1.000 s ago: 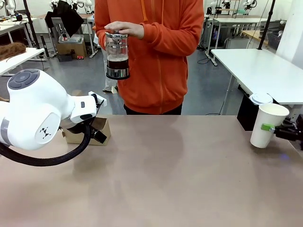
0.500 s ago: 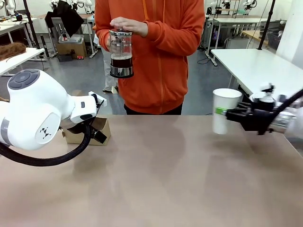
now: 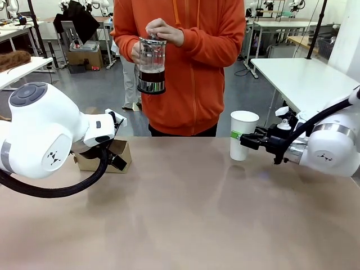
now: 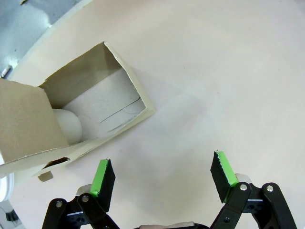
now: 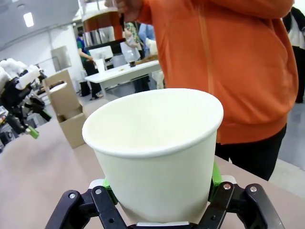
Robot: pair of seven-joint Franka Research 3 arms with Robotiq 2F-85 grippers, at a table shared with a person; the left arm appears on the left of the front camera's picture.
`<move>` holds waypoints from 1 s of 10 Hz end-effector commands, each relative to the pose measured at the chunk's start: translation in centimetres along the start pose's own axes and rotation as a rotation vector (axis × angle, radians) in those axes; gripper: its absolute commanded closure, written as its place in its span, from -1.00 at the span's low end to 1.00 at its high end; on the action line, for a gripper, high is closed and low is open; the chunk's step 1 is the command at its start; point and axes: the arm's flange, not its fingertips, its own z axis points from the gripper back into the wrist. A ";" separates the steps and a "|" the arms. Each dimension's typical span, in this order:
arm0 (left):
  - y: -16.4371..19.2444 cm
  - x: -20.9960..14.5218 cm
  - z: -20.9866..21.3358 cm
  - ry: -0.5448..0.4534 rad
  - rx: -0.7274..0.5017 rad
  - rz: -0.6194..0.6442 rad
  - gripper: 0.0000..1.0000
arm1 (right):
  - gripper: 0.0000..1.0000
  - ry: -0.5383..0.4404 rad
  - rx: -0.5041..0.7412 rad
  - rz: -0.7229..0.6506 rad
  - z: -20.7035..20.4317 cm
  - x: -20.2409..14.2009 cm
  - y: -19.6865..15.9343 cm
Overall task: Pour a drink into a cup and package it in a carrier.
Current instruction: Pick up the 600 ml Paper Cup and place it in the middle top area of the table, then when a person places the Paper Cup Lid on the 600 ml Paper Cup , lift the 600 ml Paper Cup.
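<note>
Step in hand, by my reading: presenting the cup for filling. The right gripper point(image 3: 240, 138) is clamped around the middle of the cup point(image 3: 244, 120), one green pad on each side, holding it upright over the table, right of centre; whether its base touches the surface I cannot tell. The right wrist view looks across the rim of the cup and finds it unlidded. Across the table a person holds the press jug point(image 3: 152, 62) at chest height, one hand point(image 3: 164, 31) on its top, with the drink point(image 3: 152, 75) filling roughly its lower half. The jug is upright and well apart from the cup, so no pouring is under way. The left gripper point(image 4: 164, 174) has its jaws spread wide with nothing between them, poised over bare table just beside the carrier point(image 4: 76, 76), which sits at the far left. A white rounded object lies inside the carrier; what it is I cannot tell. The next move likely calls for a steady, level cup within the jug's reach, grip firm enough not to crush the paper wall.
</note>
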 end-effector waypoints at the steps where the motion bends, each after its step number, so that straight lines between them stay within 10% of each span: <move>1: 0.0 0.0 0.0 -0.001 -0.001 0.000 -1.00 | -0.60 -0.026 -0.044 0.048 -1.0 -0.8 -0.4; 10: 0.0 0.0 0.0 -0.001 -0.001 0.000 -1.00 | -0.60 0.000 -0.010 0.005 -0.5 -1.0 -0.7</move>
